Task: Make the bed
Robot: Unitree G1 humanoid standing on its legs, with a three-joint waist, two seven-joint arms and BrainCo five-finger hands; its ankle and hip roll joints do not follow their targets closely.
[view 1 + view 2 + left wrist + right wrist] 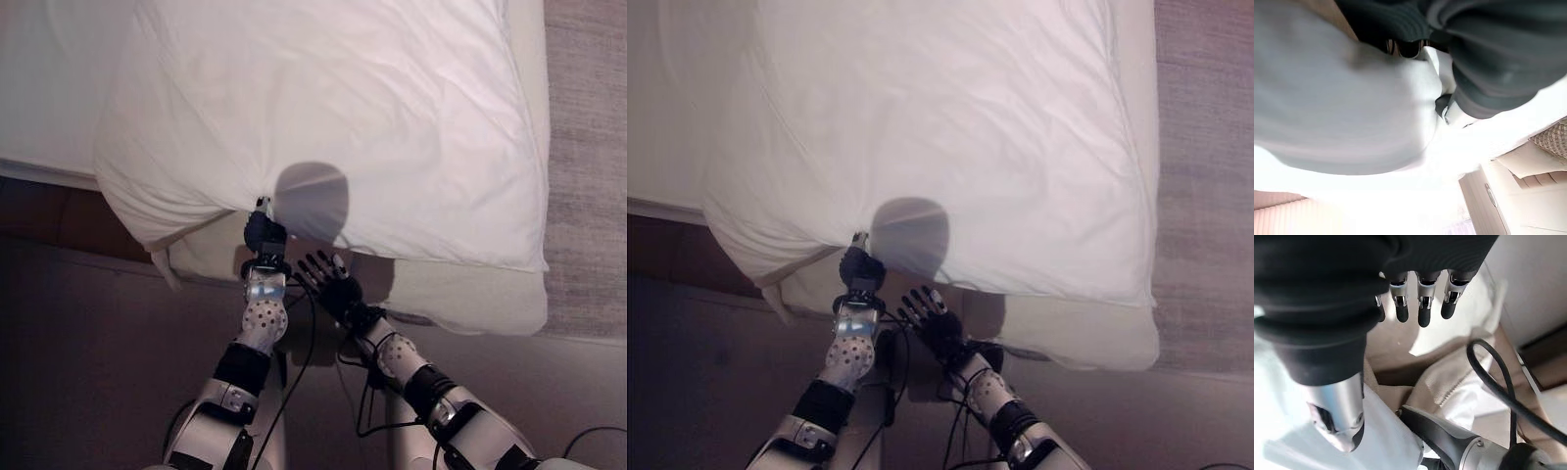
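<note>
A white duvet (pixel 333 108) lies spread over the bed and hangs a little past its near edge. My left hand (pixel 264 235) is at that edge, shut on a pinch of the duvet, and creases fan out from the spot. In the left wrist view the white cloth (pixel 1342 112) bulges right against the hand. My right hand (pixel 336 287) is just to the right and lower, in front of the mattress side (pixel 470 294). It is open, its fingers (pixel 1422 313) straight and holding nothing.
A grey carpet (pixel 588 147) runs along the bed's right side. On the left, a white sheet (pixel 49 88) shows beside the duvet, with a dark brown bed base (pixel 59 215) under it. The floor in front of the bed is dark.
</note>
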